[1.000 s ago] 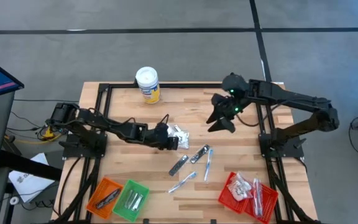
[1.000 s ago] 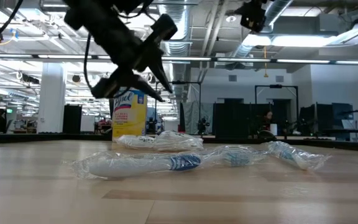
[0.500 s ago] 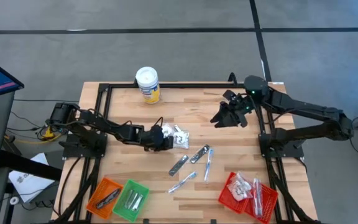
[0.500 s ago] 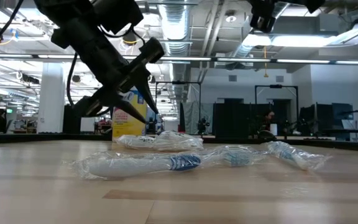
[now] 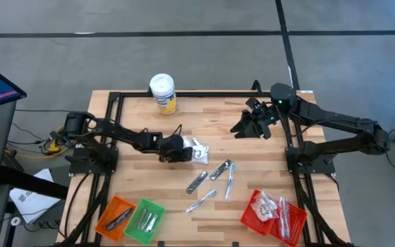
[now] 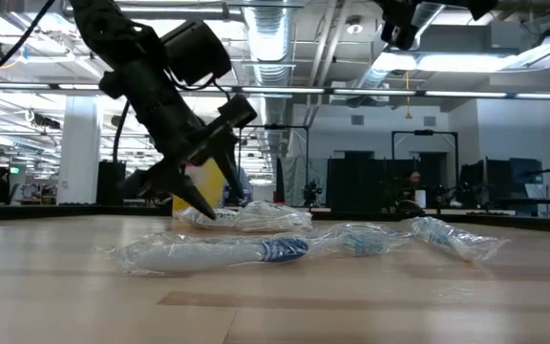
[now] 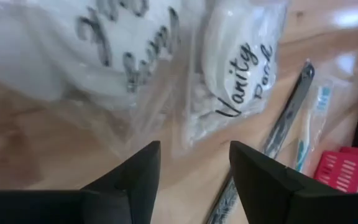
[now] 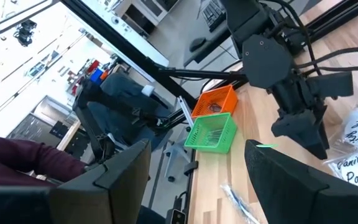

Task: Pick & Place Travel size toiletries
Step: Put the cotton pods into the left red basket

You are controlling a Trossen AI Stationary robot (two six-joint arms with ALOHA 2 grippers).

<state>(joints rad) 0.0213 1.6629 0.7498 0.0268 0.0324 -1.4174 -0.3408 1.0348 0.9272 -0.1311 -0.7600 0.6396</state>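
The travel size toiletries lie mid-table. White "Vanity Pack" sachets [image 5: 199, 151] [image 7: 241, 68] in clear wrap rest flat on the wood. A dark stick [image 5: 197, 181], a silvery piece [image 5: 219, 169] and wrapped toothbrushes [image 5: 229, 182] [image 6: 218, 253] lie nearer the front. My left gripper [image 5: 186, 149] [image 7: 194, 168] is open and slants down at the sachets' left edge, its tips low over the table [image 6: 184, 205]. My right gripper [image 5: 240, 129] [image 8: 197, 168] hangs open high over the far right, with nothing between its fingers. My left gripper comes at the sachets' clear wrap [image 7: 166, 134] slanting down from the table's left, one finger on either side of the wrap's edge. Whether the fingertips touch the wrap or the table, I cannot tell.
A white-lidded yellow canister [image 5: 163, 92] stands at the far edge. Orange [image 5: 115, 216] and green [image 5: 145, 219] baskets sit at the front left. Two red baskets [image 5: 274, 215] with several wrapped items sit at the front right. The black frame rails [image 5: 108, 130] run along both sides.
My left gripper has sunk toward the sachets and its fingers have spread apart. My right arm's wrist has swung toward the table's right edge and the gripper has turned, then kept still. The toiletries lie as before.
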